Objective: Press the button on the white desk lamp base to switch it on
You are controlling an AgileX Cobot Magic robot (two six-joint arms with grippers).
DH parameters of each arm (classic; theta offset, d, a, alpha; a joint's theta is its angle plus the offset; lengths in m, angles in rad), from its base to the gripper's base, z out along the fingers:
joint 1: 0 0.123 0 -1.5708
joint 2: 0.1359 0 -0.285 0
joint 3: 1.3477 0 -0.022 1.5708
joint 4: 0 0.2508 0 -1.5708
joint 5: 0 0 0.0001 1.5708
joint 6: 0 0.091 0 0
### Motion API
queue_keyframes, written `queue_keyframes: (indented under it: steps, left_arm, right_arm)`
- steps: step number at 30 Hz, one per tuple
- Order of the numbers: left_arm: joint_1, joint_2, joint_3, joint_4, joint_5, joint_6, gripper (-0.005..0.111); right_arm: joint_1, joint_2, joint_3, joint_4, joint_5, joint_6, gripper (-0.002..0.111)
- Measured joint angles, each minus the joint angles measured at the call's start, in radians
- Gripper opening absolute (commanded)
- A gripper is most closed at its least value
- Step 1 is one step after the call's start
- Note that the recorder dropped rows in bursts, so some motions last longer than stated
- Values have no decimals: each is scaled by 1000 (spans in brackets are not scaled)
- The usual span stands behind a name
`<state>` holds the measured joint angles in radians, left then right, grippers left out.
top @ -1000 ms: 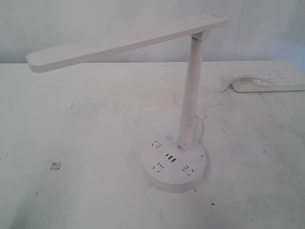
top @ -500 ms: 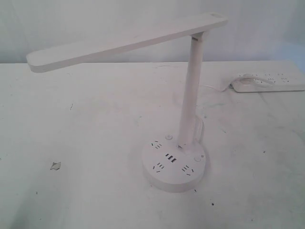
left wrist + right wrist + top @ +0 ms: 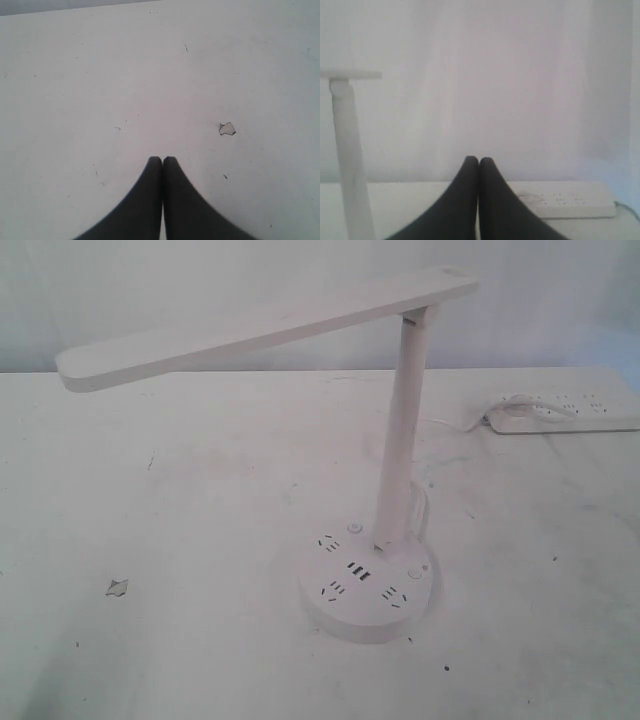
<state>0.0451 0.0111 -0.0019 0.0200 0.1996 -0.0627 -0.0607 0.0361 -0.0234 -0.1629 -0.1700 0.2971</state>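
Observation:
The white desk lamp base [image 3: 365, 605] sits on the table right of centre in the exterior view, with a slim pole [image 3: 398, 450] rising to a long flat head [image 3: 250, 330]. Two small round buttons show on the base: the button [image 3: 413, 573] on the right side with a tiny dark dot beside it, and another button [image 3: 354, 528] at the back. Neither gripper appears in the exterior view. My left gripper [image 3: 162, 159] is shut over bare table. My right gripper [image 3: 479, 159] is shut, with the lamp pole [image 3: 350, 165] off to one side.
A long white power strip [image 3: 565, 412] lies at the far right of the table, also seen as the power strip [image 3: 570, 200] beyond my right gripper. A small chip in the table surface [image 3: 117, 587] marks the left side; the same chip [image 3: 226, 128] lies near my left gripper.

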Motion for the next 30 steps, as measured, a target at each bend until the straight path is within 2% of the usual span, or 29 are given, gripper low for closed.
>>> queue_keyframes:
  steps: [5, 8, 9, 10, 12, 14, 15, 16, 18, 25, 30]
  left_arm:
    - [0, 0, 0, 0, 0, 0, 0]
    - [0, 0, 0, 0, 0, 0, 0]
    - [0, 0, 0, 0, 0, 0, 0]
    - [0, 0, 0, 0, 0, 0, 0]
    - [0, 0, 0, 0, 0, 0, 0]
    - [0, 0, 0, 0, 0, 0, 0]
    - [0, 0, 0, 0, 0, 0, 0]
    - [0, 0, 0, 0, 0, 0, 0]
    - [0, 0, 0, 0, 0, 0, 0]
    - [0, 0, 0, 0, 0, 0, 0]
    - [0, 0, 0, 0, 0, 0, 0]
  right_arm:
    - [0, 267, -10, 244, -195, 26, 0]
    - [0, 523, -61, 398, -278, 231, 0]
    - [0, 605, -83, 375, -280, 350, 0]
    - [0, 684, -108, 271, -272, 487, 0]
    - [0, 826, -164, -76, -294, 819, 0]
    - [0, 974, -231, -455, -388, 1205, 0]
    - [0, 1081, -280, -659, -471, 1333, 0]
    - [0, 1149, -311, -764, -528, 1416, 0]
    - [0, 1300, -364, -900, -641, 1493, 0]
    - [-60, 1642, -496, -1118, -863, 1512, 0]
    - [-102, 1751, -541, -1173, -903, 1482, 0]
